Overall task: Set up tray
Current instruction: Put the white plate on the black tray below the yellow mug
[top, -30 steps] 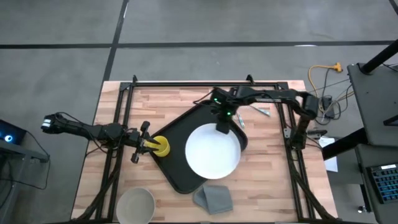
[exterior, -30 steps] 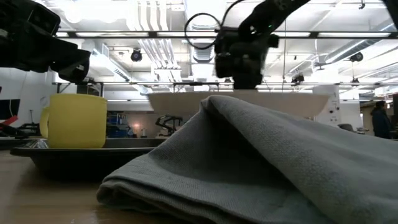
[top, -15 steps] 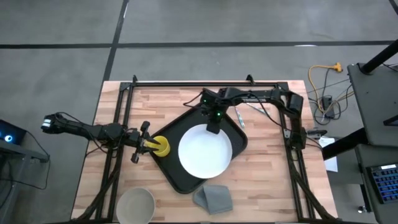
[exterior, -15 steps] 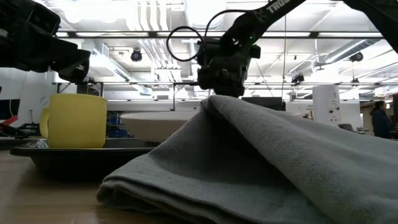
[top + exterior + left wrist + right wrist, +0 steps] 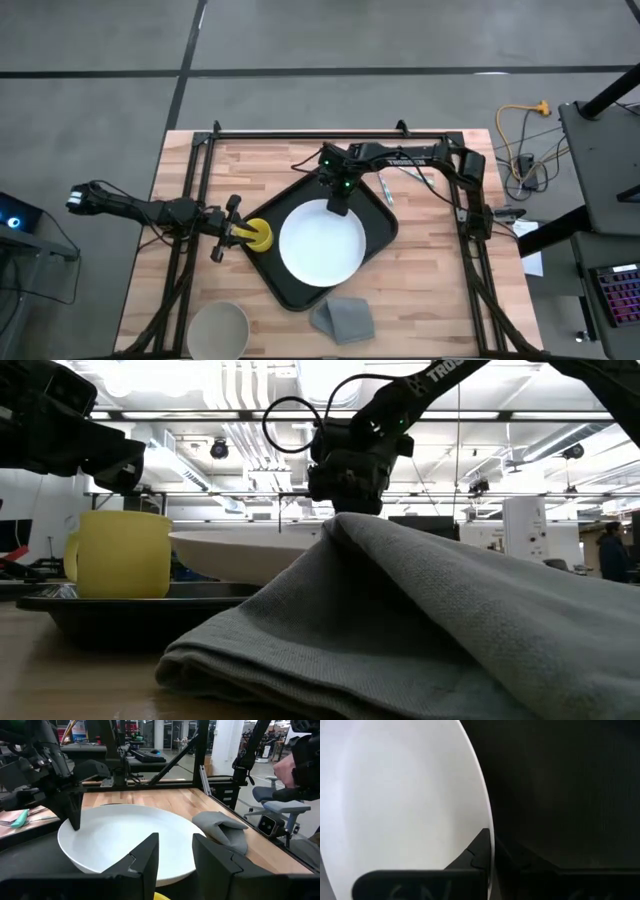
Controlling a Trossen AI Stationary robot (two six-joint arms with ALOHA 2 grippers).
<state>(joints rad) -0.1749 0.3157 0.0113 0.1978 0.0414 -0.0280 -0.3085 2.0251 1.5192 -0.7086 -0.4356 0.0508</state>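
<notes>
While my right gripper (image 5: pixel 337 205) pinches the far rim of the white plate (image 5: pixel 321 243), one finger over the lip and one under it in the right wrist view, I judge I am in the middle of seating the plate on the tray (image 5: pixel 292 291). From the low view the plate's underside looks clear of the tray floor, so I take it to be carried, not yet resting. My next move calls for lowering it flat onto the tray, then spreading the fingers and backing away without dragging the rim.

My left gripper (image 5: pixel 238 232) sits just beside the yellow cup (image 5: pixel 260 236), its fingers spread to either side of the cup's top in the left wrist view, gripping nothing.

The tray lies directly beneath the right gripper and stretches towards the left one: large, flat, black, rounded corners, low rim, set at an angle on the wooden table (image 5: pixel 430 300). A grey cloth (image 5: pixel 341 318) lies just beyond its near corner
</notes>
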